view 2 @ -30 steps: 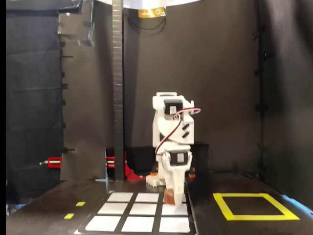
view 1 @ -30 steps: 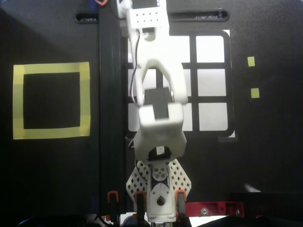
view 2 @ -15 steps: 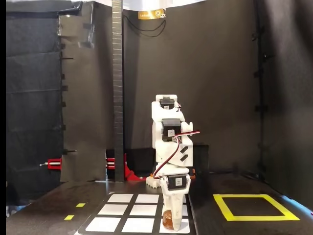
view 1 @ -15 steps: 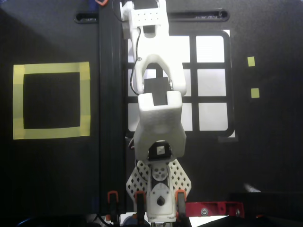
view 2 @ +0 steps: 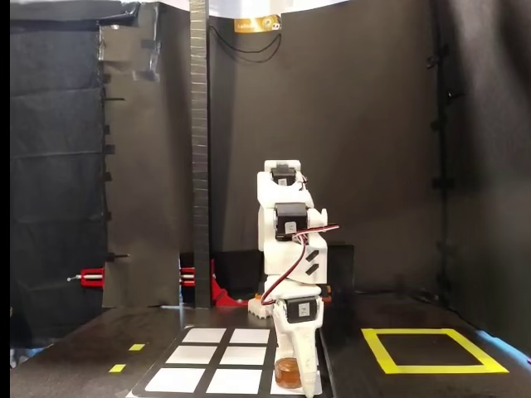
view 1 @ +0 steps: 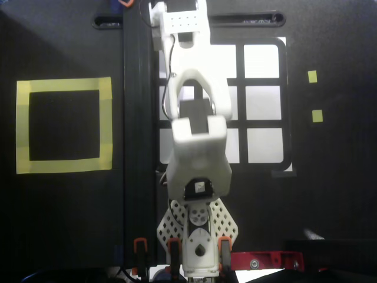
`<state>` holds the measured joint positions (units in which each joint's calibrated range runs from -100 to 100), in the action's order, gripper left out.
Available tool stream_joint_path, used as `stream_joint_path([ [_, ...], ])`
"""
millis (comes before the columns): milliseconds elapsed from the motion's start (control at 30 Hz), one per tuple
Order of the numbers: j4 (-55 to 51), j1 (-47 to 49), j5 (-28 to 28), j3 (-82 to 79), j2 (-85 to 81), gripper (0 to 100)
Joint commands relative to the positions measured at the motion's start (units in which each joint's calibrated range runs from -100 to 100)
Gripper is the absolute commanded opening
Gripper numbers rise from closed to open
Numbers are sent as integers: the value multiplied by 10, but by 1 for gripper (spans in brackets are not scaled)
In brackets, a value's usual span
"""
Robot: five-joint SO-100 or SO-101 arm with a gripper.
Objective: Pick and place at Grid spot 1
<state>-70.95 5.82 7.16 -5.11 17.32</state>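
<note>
My white arm reaches from its base point(view 1: 197, 247) over the left column of the black-framed grid point(view 1: 240, 82). In the overhead view my gripper point(view 1: 177, 20) hangs above the grid's upper-left corner, and Grid spot 1 is hidden under the arm. In the fixed view the gripper point(view 2: 292, 377) points down at the nearest right cell of the grid point(view 2: 236, 381), which is that same corner. A small amber cylinder point(view 2: 287, 373) sits low between the fingers, at or just above that cell. The jaws look partly open.
A yellow-tape square point(view 1: 63, 85) lies left of the grid in the overhead view and on the right in the fixed view point(view 2: 415, 332). A black rail point(view 2: 197, 149) lies flat between them. Two small yellow marks point(view 1: 312, 76) lie beside the grid. A red clamp point(view 1: 265, 259) sits near the base.
</note>
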Motion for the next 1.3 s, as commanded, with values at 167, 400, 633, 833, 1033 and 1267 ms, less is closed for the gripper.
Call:
stream_joint_path([
  [167,-166,-25,2,129,-80,32],
  [400,-234,-33,1,167,-149,32],
  [633,-265,-34,1,167,-196,32],
  [833,-265,-35,2,166,-196,8],
  [1033,-242,-47,1,165,-200,0],
  [1267,-83,-62,-8,13,-359,0],
])
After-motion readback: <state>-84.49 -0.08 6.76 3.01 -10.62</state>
